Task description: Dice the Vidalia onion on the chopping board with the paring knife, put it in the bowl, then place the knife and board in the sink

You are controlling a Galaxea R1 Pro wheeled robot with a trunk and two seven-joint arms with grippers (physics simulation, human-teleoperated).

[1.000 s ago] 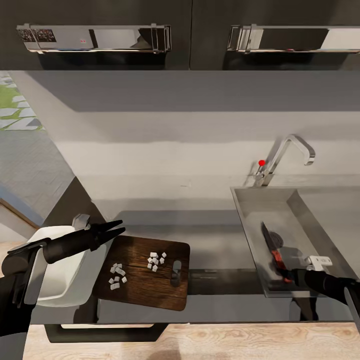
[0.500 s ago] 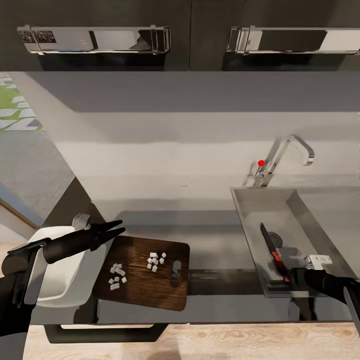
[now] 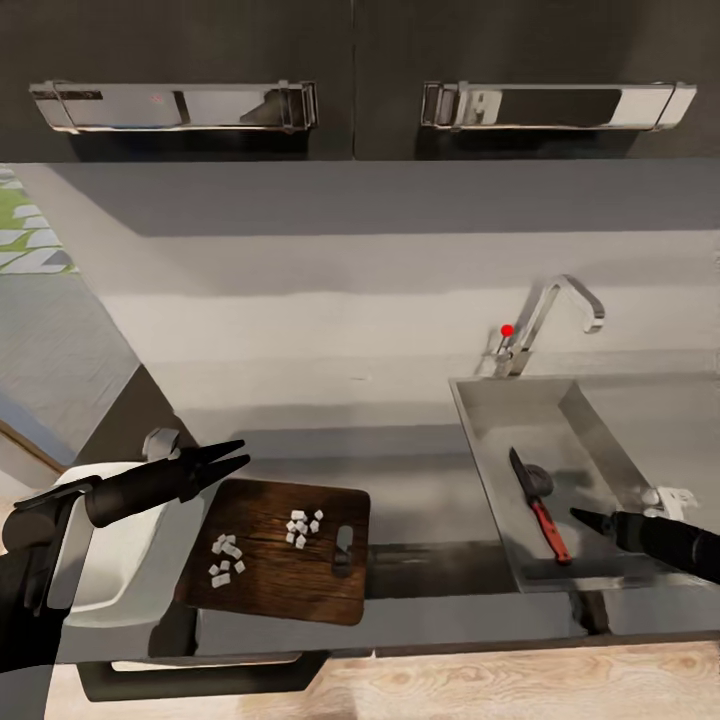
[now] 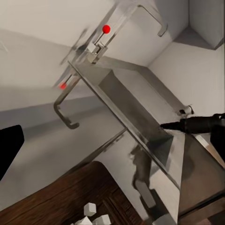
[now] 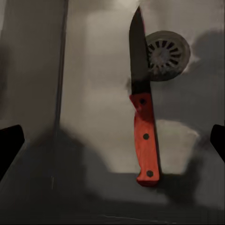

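Knife step looks finished: on the long grey countertop (image 3: 300, 470), the steel sink (image 3: 480, 440) now holds the paring knife (image 3: 535, 505) flat on its floor, blade tip just beside the round drain (image 5: 164, 54), red handle toward the near wall. Hanging over the basin, near the handle but apart from it, the right gripper (image 3: 590, 518), fingers spread wide with nothing between them in the wrist view. Still out on the counter, the chopping board (image 3: 275, 550), carrying two small clusters of diced onion (image 3: 303, 528) not yet tipped into the white bowl (image 3: 110, 560) touching its end. Poised over bowl and board edge, the left gripper (image 3: 225, 455), fingers parted at the tips, gripping nothing. Next, probably: moving the dice into the bowl, then lifting the board across into the sink. No legible brand, label or writing anywhere; only a red knob on the tap (image 3: 540, 320).
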